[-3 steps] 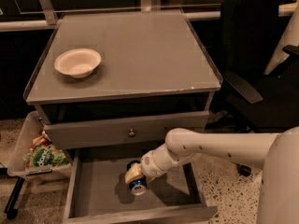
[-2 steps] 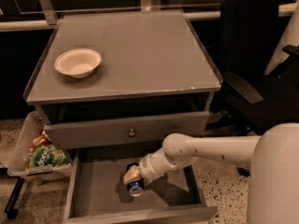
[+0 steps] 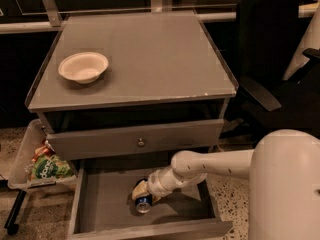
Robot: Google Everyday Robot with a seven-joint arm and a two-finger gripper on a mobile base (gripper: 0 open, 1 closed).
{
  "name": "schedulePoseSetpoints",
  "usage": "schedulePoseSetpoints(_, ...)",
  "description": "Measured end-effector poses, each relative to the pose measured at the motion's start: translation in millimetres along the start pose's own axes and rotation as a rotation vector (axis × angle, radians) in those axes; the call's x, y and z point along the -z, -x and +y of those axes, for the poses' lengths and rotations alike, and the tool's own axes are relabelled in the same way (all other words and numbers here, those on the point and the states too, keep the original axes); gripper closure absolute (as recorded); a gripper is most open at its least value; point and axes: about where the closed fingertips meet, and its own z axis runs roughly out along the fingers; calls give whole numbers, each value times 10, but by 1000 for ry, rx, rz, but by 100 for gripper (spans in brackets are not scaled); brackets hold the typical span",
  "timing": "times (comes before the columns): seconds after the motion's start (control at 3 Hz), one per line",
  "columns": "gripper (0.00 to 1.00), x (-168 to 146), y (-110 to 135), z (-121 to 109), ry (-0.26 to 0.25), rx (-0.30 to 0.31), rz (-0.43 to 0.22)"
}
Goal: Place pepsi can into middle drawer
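The pepsi can is blue with a silver end, lying on the plain grey floor of the middle drawer. The cream gripper sits at the can's upper end, on a white arm. The cabinet top is matte grey, the bowl off-white, the snack bag green and red, the office chair black, the floor speckled beige

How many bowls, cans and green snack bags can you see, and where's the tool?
Bowls: 1, white bowl on the cabinet.
Cans: 1, pepsi can in middle drawer, tool at it.
Snack bags: 1, green snack bag beside the cabinet.
Total: 3.
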Motion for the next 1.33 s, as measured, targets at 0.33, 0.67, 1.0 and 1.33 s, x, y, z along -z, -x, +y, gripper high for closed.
schedulePoseSetpoints(0.33,100,-120,22,-101,-3,-28,12)
schedulePoseSetpoints(0.67,81,-123,21,-103,-3,-28,12)
schedulePoseSetpoints(1.0,58,-124,21,-103,-3,-28,12)
schedulePoseSetpoints(1.33,35,-124,21,-103,-3,-28,12)
